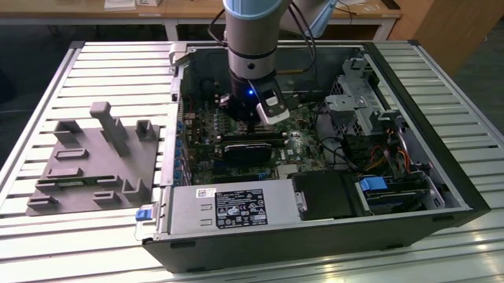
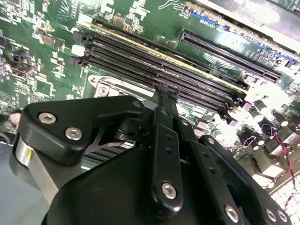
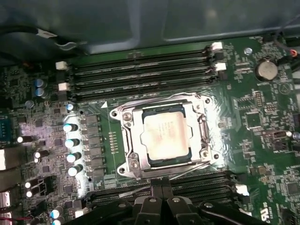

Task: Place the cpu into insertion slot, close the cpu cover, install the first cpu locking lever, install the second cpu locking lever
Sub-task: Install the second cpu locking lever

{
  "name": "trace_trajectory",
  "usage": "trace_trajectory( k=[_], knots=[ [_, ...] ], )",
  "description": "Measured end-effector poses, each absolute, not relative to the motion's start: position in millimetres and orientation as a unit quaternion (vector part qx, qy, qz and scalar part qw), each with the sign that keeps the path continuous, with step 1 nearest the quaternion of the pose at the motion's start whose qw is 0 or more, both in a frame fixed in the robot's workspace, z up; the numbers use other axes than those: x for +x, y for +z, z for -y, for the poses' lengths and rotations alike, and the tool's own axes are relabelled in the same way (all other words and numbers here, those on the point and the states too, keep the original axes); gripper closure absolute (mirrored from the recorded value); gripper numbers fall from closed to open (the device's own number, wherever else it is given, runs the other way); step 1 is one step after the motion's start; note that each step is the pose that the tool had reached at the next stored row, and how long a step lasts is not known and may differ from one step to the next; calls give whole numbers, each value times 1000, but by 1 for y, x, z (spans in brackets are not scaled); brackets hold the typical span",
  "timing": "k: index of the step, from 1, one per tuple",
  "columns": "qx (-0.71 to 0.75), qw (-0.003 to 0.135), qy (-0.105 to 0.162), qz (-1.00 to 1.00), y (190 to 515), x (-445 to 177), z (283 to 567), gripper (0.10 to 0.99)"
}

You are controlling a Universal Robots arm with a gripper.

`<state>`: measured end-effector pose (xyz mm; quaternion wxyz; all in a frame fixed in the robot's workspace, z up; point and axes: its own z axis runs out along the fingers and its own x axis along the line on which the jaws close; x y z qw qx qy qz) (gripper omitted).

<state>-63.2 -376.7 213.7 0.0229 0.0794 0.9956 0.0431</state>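
Observation:
In the first wrist view the cpu (image 3: 164,136), a pale silver square, sits in the insertion slot (image 3: 123,169) on the green motherboard. The silver cpu cover (image 3: 135,137) lies down around the chip and frames it. A thin metal lever rod (image 3: 190,170) runs along the socket edge nearest my fingertips. My gripper (image 3: 161,186) is shut with nothing between its black fingers, just off that edge over the memory slots. In the second wrist view the gripper (image 2: 164,91) has its tips pressed together above the board. In the exterior view the gripper (image 1: 252,127) reaches down into the open computer case.
Long black memory slots (image 3: 140,70) flank the socket on two sides. A row of capacitors (image 3: 70,143) and a coin battery (image 3: 266,69) stand nearby. The case wall (image 1: 179,88), power supply (image 1: 228,206) and drive cage (image 1: 354,100) enclose the board. A grey fixture (image 1: 94,159) lies at the exterior view's left.

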Motion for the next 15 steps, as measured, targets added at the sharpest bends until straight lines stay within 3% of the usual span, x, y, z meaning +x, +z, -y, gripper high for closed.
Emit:
trace_trajectory(
  k=[15],
  knots=[
    [64, 20, 79, -995, 209, -73, 389, 980]
  ],
)
